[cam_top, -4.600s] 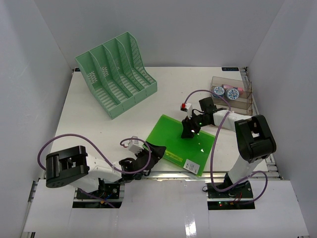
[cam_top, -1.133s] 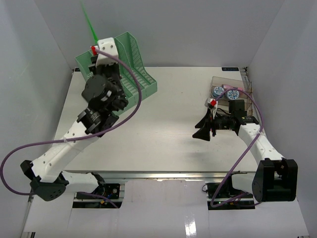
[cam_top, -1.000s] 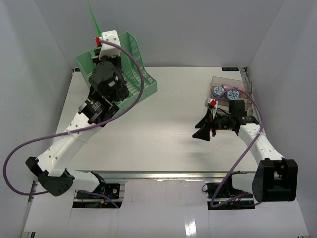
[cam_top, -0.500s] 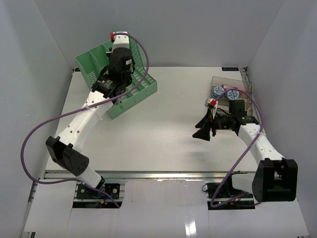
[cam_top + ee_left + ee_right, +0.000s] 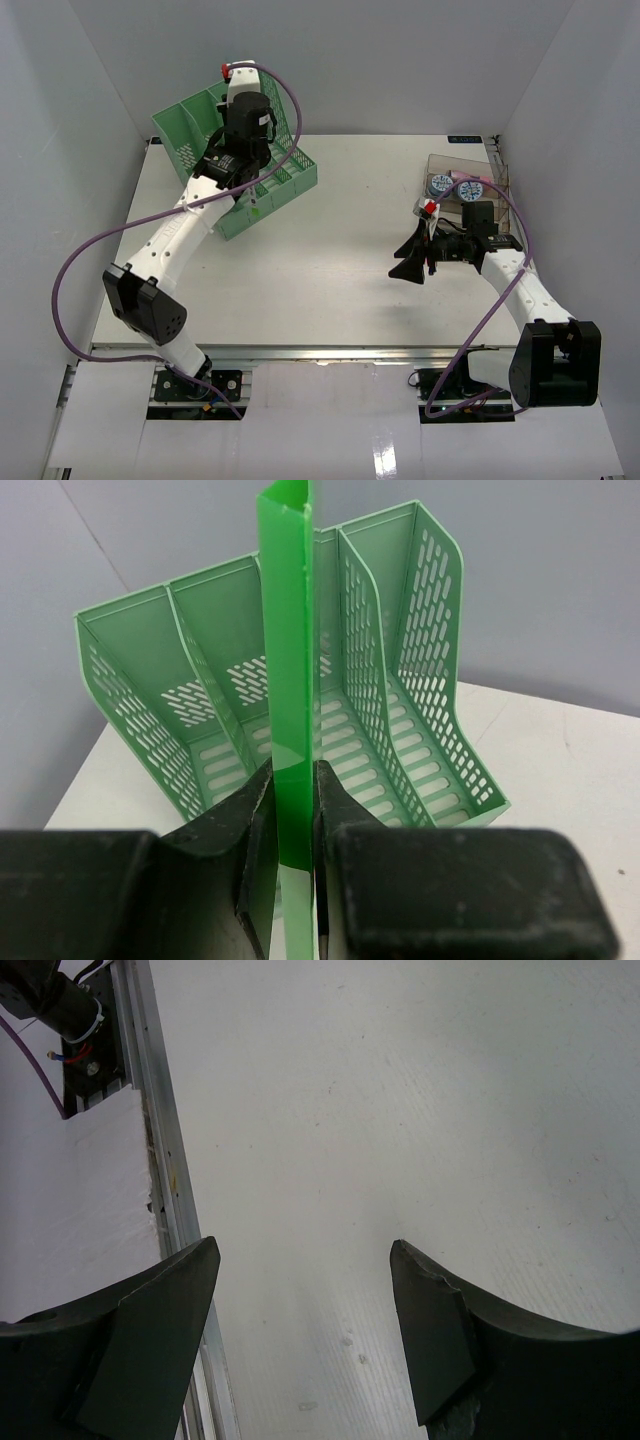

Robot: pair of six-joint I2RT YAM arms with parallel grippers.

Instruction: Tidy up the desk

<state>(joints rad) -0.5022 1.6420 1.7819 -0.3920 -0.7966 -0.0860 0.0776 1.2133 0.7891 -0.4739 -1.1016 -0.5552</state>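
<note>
Green plastic folder [image 5: 288, 630], thin and glossy, stood on edge in the left gripper [image 5: 293, 780], whose jaws were pinched together on one end of it, with most of its length running free beyond them. The wrist view showed it lined up over the middle dividers of the rack [image 5: 400, 730], but which slot it was meant for could not be told, nor whether its far end had entered one. The desk [image 5: 330, 290] lay flat beneath both arms, with the rack at its 10 o'clock corner and a clear tray [image 5: 500, 180] at 2 o'clock. The right gripper [image 5: 408, 268] hung at about 4 o'clock, jaws well apart and holding nothing, with bare desk beneath them. Judged from these views, the folder would be light, bendable and slippery: a long free span is likely to bow or sway, and it could slide in a loose pinch. A firm hold across the flat faces near an edge, as here, seems the sound place. The desk itself looked rigid, smooth and fixed, a surface to slide things on rather than to grasp.
</note>
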